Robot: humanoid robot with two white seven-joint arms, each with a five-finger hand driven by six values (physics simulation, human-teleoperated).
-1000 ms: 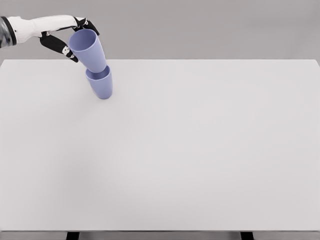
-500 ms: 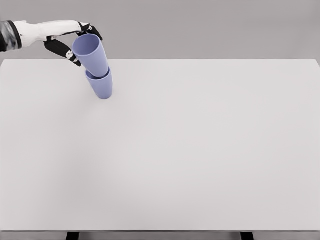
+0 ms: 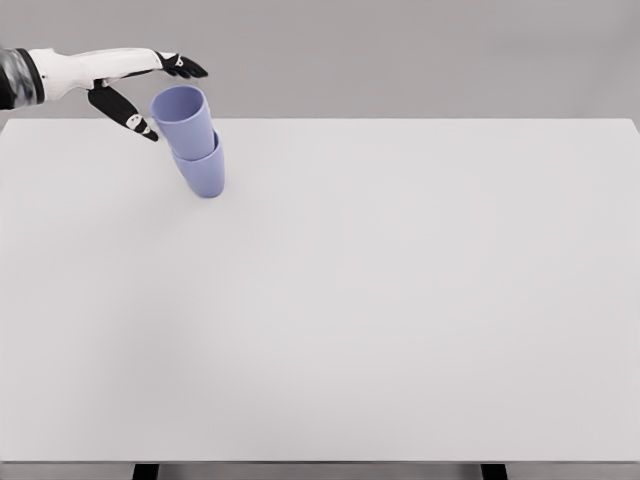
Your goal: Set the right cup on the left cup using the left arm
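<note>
Two lavender cups stand nested at the table's far left. The upper cup sits inside the lower cup, and both lean a little to the left. My left hand hovers just left of and above the upper cup's rim, fingers spread and off the cup. Its thumb points down beside the cup wall with a small gap between them. The left arm comes in from the upper left edge. No right arm shows.
The white table fills most of the view, with its far edge just behind the cups. Two dark table legs show at the bottom edge.
My left hand has let go of the upper cup and spread its fingers. The upper cup has sunk deeper into the lower one.
</note>
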